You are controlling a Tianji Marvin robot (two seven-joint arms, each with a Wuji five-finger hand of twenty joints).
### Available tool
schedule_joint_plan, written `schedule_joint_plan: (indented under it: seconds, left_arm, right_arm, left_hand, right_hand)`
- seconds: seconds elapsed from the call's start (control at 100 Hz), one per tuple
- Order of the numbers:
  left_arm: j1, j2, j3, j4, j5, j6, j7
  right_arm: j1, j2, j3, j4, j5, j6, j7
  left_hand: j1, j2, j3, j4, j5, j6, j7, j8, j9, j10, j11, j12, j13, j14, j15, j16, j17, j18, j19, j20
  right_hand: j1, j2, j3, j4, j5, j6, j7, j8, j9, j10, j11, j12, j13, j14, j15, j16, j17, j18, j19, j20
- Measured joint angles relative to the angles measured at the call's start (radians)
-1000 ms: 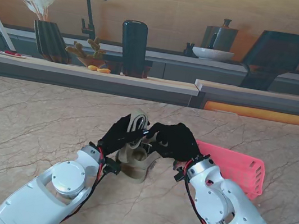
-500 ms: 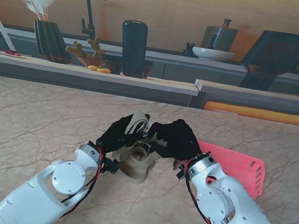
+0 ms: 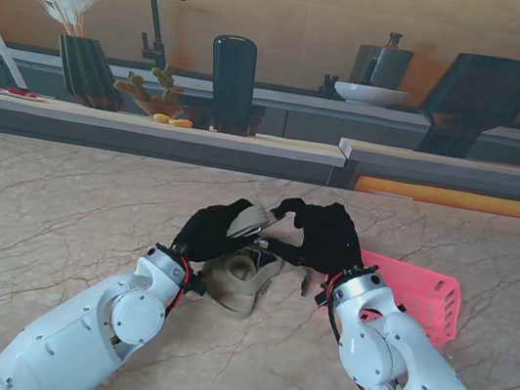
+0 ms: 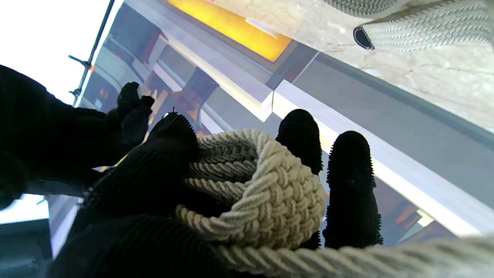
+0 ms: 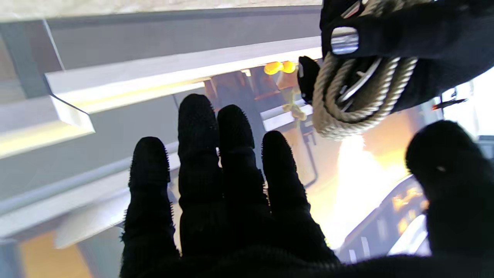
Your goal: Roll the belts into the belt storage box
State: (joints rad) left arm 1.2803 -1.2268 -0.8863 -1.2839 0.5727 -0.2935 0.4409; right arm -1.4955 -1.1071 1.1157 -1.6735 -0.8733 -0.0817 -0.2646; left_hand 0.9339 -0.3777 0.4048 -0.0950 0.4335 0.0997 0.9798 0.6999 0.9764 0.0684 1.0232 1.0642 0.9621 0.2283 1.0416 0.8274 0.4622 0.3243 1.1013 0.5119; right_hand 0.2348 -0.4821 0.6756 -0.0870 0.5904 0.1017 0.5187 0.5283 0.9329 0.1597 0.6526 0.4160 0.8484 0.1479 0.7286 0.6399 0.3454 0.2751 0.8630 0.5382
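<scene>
The left hand (image 3: 218,231) holds the rolled end of the belt (image 3: 254,222) well above the table (image 3: 59,213), at about the centre of the stand view. In the left wrist view the woven coil (image 4: 266,189) sits against the palm, with the thumb (image 4: 154,170) wrapped across its near side and two fingers (image 4: 349,185) standing straight behind it, so the roll is pinched between thumb and fingers. A loose length of belt runs off from the coil toward the wrist. The rest of the belt (image 3: 238,281) lies in a slack heap on the table at 6 o'clock from the roll, between the two wrists.

The right hand (image 3: 325,237) is at 3 o'clock from the roll, close beside it. In the right wrist view its fingers (image 5: 216,166) are straight and spread, thumb apart, holding nothing; the coil (image 5: 359,92) with its metal buckle hangs beyond the fingertips, gripped by the left hand.

The box (image 3: 418,291), pink, lies on the table at 3 o'clock from the right hand, partly hidden by that arm
</scene>
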Motion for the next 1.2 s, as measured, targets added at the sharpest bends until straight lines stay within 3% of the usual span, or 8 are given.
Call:
schedule_joint_plan:
  seconds: [0.09,0.18,0.33,0.66,0.96,1.09,1.16,1.2]
  left_arm:
    - [-0.017,0.003,0.017,0.015,0.054,-0.008,0.024]
    - [-0.029,0.007,0.027,0.024,0.081,-0.014,0.035]
    - [-0.044,0.017,0.039,0.035,0.13,-0.016,0.046]
    - [-0.058,0.032,0.056,0.046,0.182,-0.009,0.052]
    - [-0.057,0.038,0.057,0.04,0.193,0.01,0.052]
    - [-0.057,0.041,0.057,0.04,0.202,0.02,0.052]
    - [-0.057,0.043,0.059,0.04,0.209,0.026,0.052]
    - [-0.058,0.043,0.06,0.04,0.211,0.029,0.052]
  right_arm:
    - [0.016,-0.008,-0.021,0.013,0.085,0.062,0.008]
    - [0.032,-0.02,-0.035,0.034,0.11,0.095,0.01]
    - [0.056,-0.036,-0.062,0.054,0.216,0.146,0.016]
    - [0.106,-0.057,-0.124,0.089,0.277,0.187,0.028]
    - [0.136,-0.075,-0.17,0.118,0.341,0.217,0.028]
    - [0.142,-0.081,-0.179,0.118,0.374,0.232,0.033]
    - [0.142,-0.083,-0.182,0.118,0.382,0.236,0.035]
    - [0.142,-0.085,-0.183,0.117,0.386,0.237,0.036]
  left_hand:
    - [-0.002,0.0,0.003,0.0,0.0,0.0,0.002,0.0,0.0,0.0,0.007,-0.003,0.0,-0.005,0.007,0.0,0.002,0.0,0.009,0.0]
    - [-0.003,0.0,0.005,0.0,0.0,0.0,0.003,0.0,0.0,0.0,0.008,-0.003,0.0,-0.006,0.009,-0.001,0.002,0.0,0.01,0.0]
    - [-0.004,-0.001,0.013,0.0,0.0,0.0,0.009,0.0,0.0,0.0,0.015,-0.003,0.011,-0.008,0.017,-0.001,0.008,0.0,0.011,0.0]
    - [-0.004,-0.001,0.013,0.0,0.0,0.001,0.012,-0.01,0.0,0.0,0.016,-0.003,0.011,-0.008,0.025,-0.001,0.008,0.0,0.012,0.0]
    - [-0.004,-0.001,0.02,0.0,0.0,0.012,0.025,0.0,0.0,0.0,0.021,-0.003,0.011,-0.011,0.026,-0.001,0.008,0.0,0.012,0.0]
    - [-0.004,-0.011,0.027,0.0,0.007,0.022,0.039,0.001,0.01,0.0,0.024,-0.003,0.011,-0.013,0.027,-0.001,0.008,0.0,0.013,0.0]
    - [-0.004,-0.011,0.027,0.0,0.007,0.022,0.04,-0.003,0.01,0.0,0.024,-0.003,0.011,-0.013,0.027,-0.001,0.008,0.0,0.013,0.0]
    - [-0.005,-0.011,0.027,0.0,0.007,0.022,0.04,-0.01,0.01,0.0,0.024,-0.003,0.011,-0.013,0.027,-0.001,0.008,0.0,0.013,0.0]
  right_hand:
    - [-0.026,0.048,-0.043,0.002,0.054,0.021,-0.001,0.012,0.038,0.011,0.027,-0.007,0.029,0.017,0.032,0.0,0.02,0.003,0.032,0.006]
    - [-0.062,0.073,-0.048,0.002,0.107,0.024,-0.001,0.024,0.087,0.013,0.048,-0.009,0.073,0.027,0.062,0.0,0.044,0.015,0.062,0.015]
    - [-0.076,0.069,-0.054,0.002,0.165,0.027,0.015,0.042,0.145,0.015,0.073,-0.016,0.131,0.04,0.101,0.0,0.075,0.038,0.106,0.015]
    - [-0.055,0.07,-0.075,0.002,0.276,0.021,0.084,0.064,0.258,0.011,0.102,-0.019,0.244,0.045,0.166,0.002,0.108,0.053,0.164,0.009]
    - [0.099,0.08,-0.16,0.012,0.314,0.01,0.087,0.056,0.292,0.011,0.102,-0.021,0.264,0.054,0.176,-0.003,0.114,0.066,0.179,-0.024]
    - [0.176,0.079,-0.153,0.011,0.339,0.014,0.097,0.054,0.323,0.002,0.102,-0.021,0.286,0.054,0.179,-0.007,0.114,0.068,0.183,-0.032]
    - [0.18,0.078,-0.061,0.0,0.339,0.031,0.155,-0.044,0.333,0.0,0.102,-0.021,0.302,0.054,0.183,-0.007,0.114,0.068,0.183,-0.038]
    - [0.22,0.075,-0.042,-0.04,0.326,0.046,0.214,-0.119,0.333,0.0,0.102,-0.022,0.302,0.054,0.183,-0.007,0.114,0.068,0.183,-0.042]
